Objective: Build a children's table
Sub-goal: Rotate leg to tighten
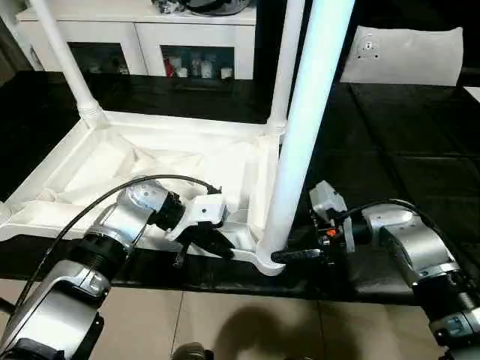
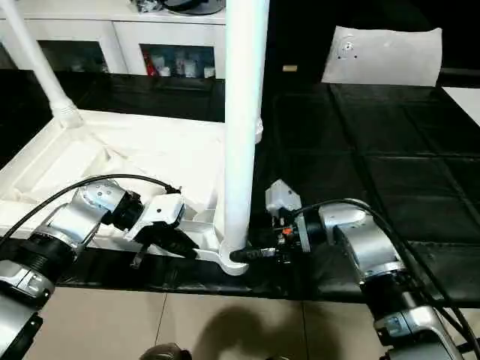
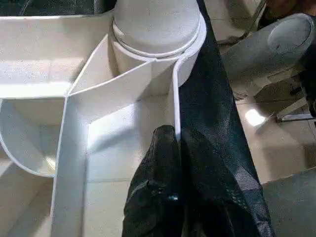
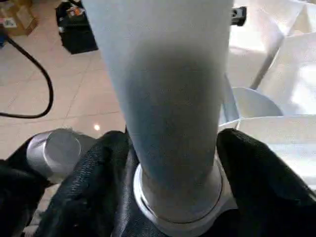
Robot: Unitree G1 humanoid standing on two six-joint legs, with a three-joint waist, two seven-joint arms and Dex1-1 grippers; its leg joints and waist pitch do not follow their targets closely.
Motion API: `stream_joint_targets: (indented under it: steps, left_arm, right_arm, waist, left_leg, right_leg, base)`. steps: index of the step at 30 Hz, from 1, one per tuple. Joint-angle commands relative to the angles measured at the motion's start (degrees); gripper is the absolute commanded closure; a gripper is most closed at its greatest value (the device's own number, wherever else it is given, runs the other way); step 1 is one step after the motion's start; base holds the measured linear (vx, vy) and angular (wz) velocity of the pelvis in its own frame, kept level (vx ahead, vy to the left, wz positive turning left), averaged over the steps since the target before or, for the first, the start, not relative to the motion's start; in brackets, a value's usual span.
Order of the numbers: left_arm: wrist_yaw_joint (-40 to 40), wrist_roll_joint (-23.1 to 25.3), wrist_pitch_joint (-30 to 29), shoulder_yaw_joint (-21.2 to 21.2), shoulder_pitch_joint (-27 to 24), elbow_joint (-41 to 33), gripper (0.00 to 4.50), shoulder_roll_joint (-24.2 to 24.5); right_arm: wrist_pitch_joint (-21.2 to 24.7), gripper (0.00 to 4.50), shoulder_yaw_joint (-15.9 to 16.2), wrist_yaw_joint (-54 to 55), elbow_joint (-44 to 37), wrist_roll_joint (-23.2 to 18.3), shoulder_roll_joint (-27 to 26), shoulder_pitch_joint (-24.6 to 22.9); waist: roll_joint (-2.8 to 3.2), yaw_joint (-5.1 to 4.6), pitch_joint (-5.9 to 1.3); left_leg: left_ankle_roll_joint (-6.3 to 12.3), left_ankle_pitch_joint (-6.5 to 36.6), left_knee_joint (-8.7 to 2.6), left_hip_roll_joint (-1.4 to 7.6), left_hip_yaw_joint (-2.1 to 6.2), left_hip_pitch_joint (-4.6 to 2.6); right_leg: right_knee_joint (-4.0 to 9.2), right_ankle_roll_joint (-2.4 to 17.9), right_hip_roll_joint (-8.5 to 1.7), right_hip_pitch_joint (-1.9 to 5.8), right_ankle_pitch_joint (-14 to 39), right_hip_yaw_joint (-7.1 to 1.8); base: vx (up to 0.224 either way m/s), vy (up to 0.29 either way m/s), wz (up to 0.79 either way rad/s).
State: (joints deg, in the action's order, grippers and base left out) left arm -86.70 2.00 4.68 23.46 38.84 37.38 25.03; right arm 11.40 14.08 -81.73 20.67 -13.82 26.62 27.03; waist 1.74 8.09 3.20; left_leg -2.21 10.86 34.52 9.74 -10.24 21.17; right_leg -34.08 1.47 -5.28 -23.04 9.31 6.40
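Tabletop (image 1: 157,161) lies upside down on the black desk (image 1: 420,142), ribbed underside up, its near edge along the desk's front. 3 legs stand in corner sockets: 2 at the far corners, 1 at the near right corner. That near leg (image 1: 304,127) rises almost straight up, long axis vertical, and its foot sits in the socket (image 1: 268,259) directly between the 2 arms.

Right gripper (image 1: 296,256) reaches in level from the right, its jaws standing apart on either side of the leg's base, close against it; whether they press it I cannot tell. Left gripper (image 1: 217,246) has its jaws pinched narrow on the tabletop's thin side wall just beside the socket, steadying it.

Seating the leg likely falls to the right arm.
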Motion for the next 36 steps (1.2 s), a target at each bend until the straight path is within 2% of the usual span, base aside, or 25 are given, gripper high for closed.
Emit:
stream_joint_targets:
  steps: [1,11,13,16,19,20,21,22,23,24,25,26,27,28,29,30,31,32,33,34,35,36]
  left_arm:
    - [-1.90,1.09,1.31,1.29,0.83,0.21,4.50,0.12]
    - [-0.67,1.52,2.33,1.21,1.24,1.86,4.50,-0.05]
    - [0.63,1.31,1.28,0.63,1.33,2.49,4.50,-0.70]
    - [3.33,1.26,-0.59,-0.18,1.81,3.52,4.50,-1.97]
    - [4.78,1.32,-1.59,-0.54,2.08,4.02,4.50,-2.58]
    - [8.39,0.91,-4.51,-1.75,2.73,4.74,4.50,-4.42]
    - [8.56,0.88,-4.65,-1.82,2.76,4.76,4.50,-4.52]
    - [10.27,0.46,-6.28,-2.54,3.09,4.95,4.50,-5.61]
    - [11.90,0.28,-7.52,-3.02,3.44,5.13,4.50,-6.60]
    - [13.95,0.42,-8.93,-3.37,3.90,5.47,4.50,-7.64]
    - [14.95,0.46,-9.71,-3.56,4.15,5.67,4.50,-8.18]
    - [17.11,0.33,-11.71,-4.12,4.72,6.08,4.50,-9.41]
    - [17.57,0.27,-12.21,-4.28,4.86,6.18,4.50,-9.71]
    - [18.69,0.32,-12.75,-4.54,5.16,6.48,4.50,-10.18]
    - [20.17,0.18,-13.61,-5.04,5.66,6.93,4.50,-10.94]
    - [23.41,-0.05,-15.14,-6.06,6.70,7.94,4.50,-12.44]
    - [26.35,-0.19,-16.05,-7.10,7.61,8.92,4.50,-13.68]
    - [28.54,-0.26,-16.90,-8.01,8.30,9.62,4.50,-14.63]
    - [31.45,-0.40,-17.34,-9.15,9.16,10.52,4.50,-15.64]
    - [33.64,-0.49,-17.69,-10.03,9.90,11.17,4.50,-16.40]
    - [35.33,-0.55,-17.96,-10.69,10.46,11.64,4.50,-16.99]
    - [37.82,-0.61,-18.18,-11.60,11.21,12.12,4.50,-17.80]
  right_arm:
    - [-1.15,1.71,0.38,-0.73,0.40,0.35,0.05,0.81]
    - [-1.42,2.51,0.90,-1.19,0.43,-0.15,-0.84,0.05]
    - [0.13,2.55,0.38,-0.74,-1.39,-1.33,-0.98,-1.53]
    - [2.36,2.57,-0.28,0.53,-4.25,-2.42,-1.02,-3.98]
    - [3.58,2.57,-0.68,1.70,-5.62,-2.94,-1.22,-5.17]
    - [6.54,2.57,-1.84,6.93,-8.61,-3.58,-3.08,-7.62]
    - [6.64,2.57,-1.89,7.22,-8.74,-3.57,-3.20,-7.72]
    - [7.96,2.57,-2.32,10.79,-9.95,-3.10,-4.54,-8.72]
    - [8.42,2.57,-2.13,14.23,-10.70,-1.57,-5.71,-9.46]
    - [8.79,2.57,-1.81,18.49,-10.81,0.69,-7.23,-9.86]
    - [9.36,2.57,-1.89,21.19,-10.48,1.82,-8.30,-9.85]
    - [10.19,2.57,-2.97,27.61,-8.98,3.51,-11.38,-9.41]
    - [10.58,2.57,-3.35,29.18,-8.81,3.81,-12.15,-9.37]
    - [11.10,2.57,-3.90,30.91,-8.46,3.85,-13.19,-9.16]
    - [11.98,2.58,-4.70,33.98,-7.76,4.08,-14.83,-8.61]
    - [13.56,2.58,-6.35,40.04,-6.18,4.44,-18.09,-7.35]
    - [14.90,2.58,-7.82,45.21,-4.86,4.53,-20.89,-6.06]
    - [15.90,2.59,-8.95,49.36,-4.07,4.64,-23.06,-5.09]
    - [16.14,2.59,-10.31,53.76,-2.39,4.75,-25.34,-3.47]
    - [16.08,2.59,-11.52,57.31,-0.61,5.05,-27.13,-1.86]
    - [15.96,2.59,-12.46,60.03,0.81,5.32,-28.49,-0.59]
    - [15.08,2.59,-13.82,64.56,3.31,6.10,-30.34,1.46]
  waist:
    - [-0.81,-0.30,-4.18]
    - [-0.60,-0.33,-4.16]
    - [-0.31,-0.22,-4.18]
    - [-0.33,-0.16,-4.15]
    - [-0.34,0.16,-4.03]
    - [-0.16,0.15,-3.87]
    - [-0.17,0.37,-3.79]
    - [-0.08,0.24,-3.71]
    - [-0.10,0.03,-3.52]
    - [-0.26,-0.57,-3.01]
    - [-0.02,-0.96,-2.72]
    - [-0.18,-1.74,-2.42]
    - [0.07,-2.69,-2.50]
    - [0.25,-3.26,-2.56]
    - [0.32,-3.92,-2.49]
    - [1.64,-5.42,-2.59]
    - [2.02,-5.93,-2.58]
    - [2.66,-6.62,-2.40]
    - [2.49,-6.72,-2.27]
    - [2.00,-6.98,-2.04]
    - [0.67,-7.57,-2.29]
    - [0.21,-7.97,-1.90]
  left_leg:
    - [2.86,10.70,-4.16,4.00,1.18,-0.73]
    - [2.52,11.50,-4.27,4.02,1.25,-0.75]
    - [2.42,11.61,-4.26,4.09,1.25,-0.90]
    - [2.23,12.22,-4.32,4.13,1.23,-0.96]
    - [2.01,13.15,-4.43,4.10,1.26,-1.11]
    - [1.69,13.98,-4.59,4.16,1.27,-1.27]
    - [1.27,14.88,-4.62,4.27,1.28,-1.67]
    - [0.93,15.73,-4.65,4.16,1.36,-1.61]
    - [0.21,17.04,-4.90,4.06,1.53,-1.62]
    - [-0.55,20.12,-4.83,3.63,1.58,-2.10]
    - [-1.08,21.90,-4.80,3.40,1.81,-2.25]
    - [-1.81,24.52,-4.49,2.92,2.10,-2.75]
    - [-2.29,26.66,-4.10,2.72,2.48,-3.55]
    - [-2.23,27.57,-4.11,2.82,2.66,-3.56]
    - [-2.18,28.24,-4.44,3.01,2.95,-3.09]
    - [-2.57,33.41,-5.64,4.30,3.90,-2.75]
    - [-3.10,36.66,-6.33,4.85,4.30,-2.61]
    - [-4.47,43.13,-8.27,5.93,5.03,-1.70]
    - [-5.56,46.65,-9.59,6.04,4.89,-1.51]
    - [-5.88,47.05,-9.64,5.45,4.37,-1.68]
    - [-5.44,41.72,-6.16,2.81,3.56,-3.92]
    - [-3.23,32.01,-2.26,0.73,3.00,-5.24]
  right_leg:
    - [4.16,10.16,-4.78,2.92,18.80,-3.58]
    - [4.20,10.12,-4.66,2.99,18.99,-3.56]
    - [4.17,10.28,-4.61,2.92,18.18,-3.61]
    - [4.21,10.51,-4.62,2.95,18.05,-3.64]
    - [4.58,9.89,-4.76,2.94,20.38,-3.61]
    - [4.92,9.19,-4.63,2.87,22.05,-3.65]
    - [5.17,9.04,-4.72,2.54,22.87,-3.73]
    - [5.12,8.98,-4.79,2.61,23.86,-3.61]
    - [5.43,7.98,-4.85,2.66,26.70,-3.48]
    - [6.28,6.12,-4.79,2.27,32.25,-3.10]
    - [6.61,5.10,-4.91,2.25,35.63,-2.77]
    - [7.88,2.03,-4.96,2.14,42.01,-1.84]
    - [8.93,0.38,-4.98,1.92,44.31,-0.66]
    - [9.18,-0.22,-4.90,2.30,43.93,-0.04]
    - [9.21,-0.66,-4.79,2.91,42.69,0.44]
    - [8.55,-0.02,-4.46,4.00,36.56,1.26]
    - [7.73,0.66,-4.26,4.31,33.85,1.33]
    - [4.82,2.46,-3.61,5.30,26.42,0.47]
    - [2.76,3.93,-3.27,5.41,22.33,-0.51]
    - [3.12,4.18,-3.20,4.85,24.28,-0.86]
    - [7.23,3.43,-4.82,2.41,35.57,-0.96]
    - [11.09,0.86,-6.31,0.81,47.24,0.87]
  base:
    - [0.000,0.000,0.00]
    - [0.000,0.000,0.00]
    - [0.000,0.000,0.00]
    - [0.000,0.000,0.00]
    - [0.000,0.000,0.00]
    - [0.000,0.000,0.00]
    - [0.000,0.000,0.00]
    - [0.000,0.000,0.00]
    - [0.000,0.000,0.00]
    - [0.000,0.000,0.00]
    - [0.000,0.000,0.00]
    - [0.000,0.000,0.00]
    - [0.000,0.000,0.00]
    - [0.000,0.000,0.00]
    - [0.000,0.000,0.00]
    - [-0.023,0.052,-0.06]
    - [-0.023,0.052,-0.06]
    - [0.000,0.000,0.00]
    - [-0.063,0.022,0.03]
    - [-0.063,0.022,0.03]
    - [0.000,0.000,0.00]
    - [0.000,0.000,0.00]
